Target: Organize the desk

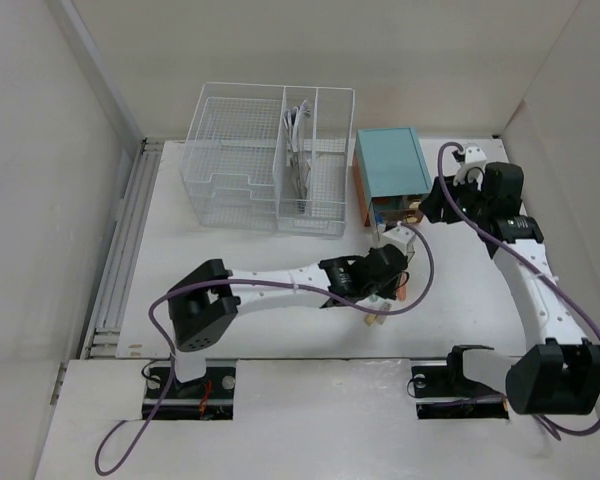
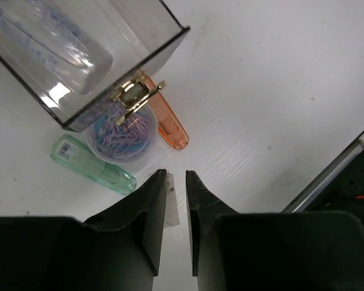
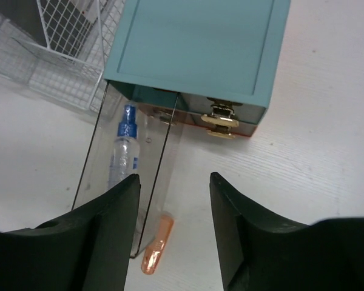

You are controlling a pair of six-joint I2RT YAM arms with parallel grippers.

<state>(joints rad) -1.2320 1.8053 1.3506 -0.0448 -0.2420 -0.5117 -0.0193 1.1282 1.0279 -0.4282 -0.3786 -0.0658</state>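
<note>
Matte white and wider than anything on it, the desk fills the middle of your top view, from the arm bases at the bottom edge up to the back wall.

At upper centre stands a white wire basket, with cables in its narrow middle section. Just right of it sits a teal box. In your right wrist view a clear case butts against the left part of that box's front, with a blue-capped spray bottle lying inside it. The case stands between your right tool and that part of the box front.

In the left wrist view, a round tub of pastel paper clips sits at the case's corner, with the case's gold latch above it. An orange tube lies against the tub on the right, and a green one lies below it.

Your right gripper hangs with its fingers wide apart and nothing between them, to the right of the case, by the right part of the teal box's front. Your left gripper shows only a thin slit between its fingers. A pale strip shows in that slit, and you cannot tell whether it is pinched or just lying on the desk below.

The desk lies flat, and its long axis runs left to right across the top view.
</note>
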